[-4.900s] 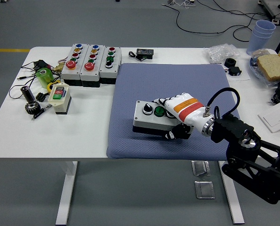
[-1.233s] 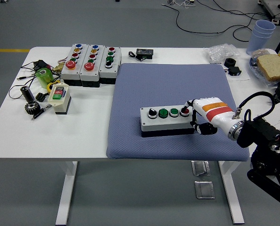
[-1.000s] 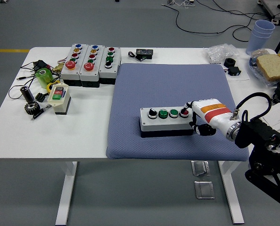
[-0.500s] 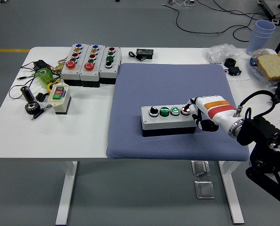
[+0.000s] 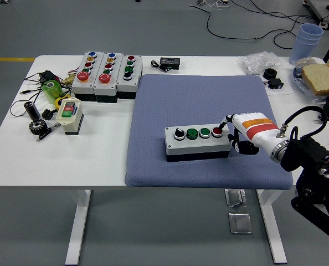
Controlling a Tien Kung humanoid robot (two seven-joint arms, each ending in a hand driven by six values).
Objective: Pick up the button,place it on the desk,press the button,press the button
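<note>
— What can't you make out around the button box (image 5: 197, 142)?

— My right hand (image 5: 246, 133) sits at its right end, and I can't tell whether a fingertip actually touches the red button (image 5: 217, 132) or stops just short. My curled lower fingers hide the box's right end face.

— And further from the box?

— Well beyond it to the right, my arm (image 5: 314, 177) runs off the picture's right edge. Far right and behind, the bread (image 5: 322, 78) is cut by the same edge. Far left of the box, the tangle of small parts (image 5: 41, 119) is too small to name piece by piece. Labels on the three far control boxes (image 5: 106, 68) are unreadable.
</note>
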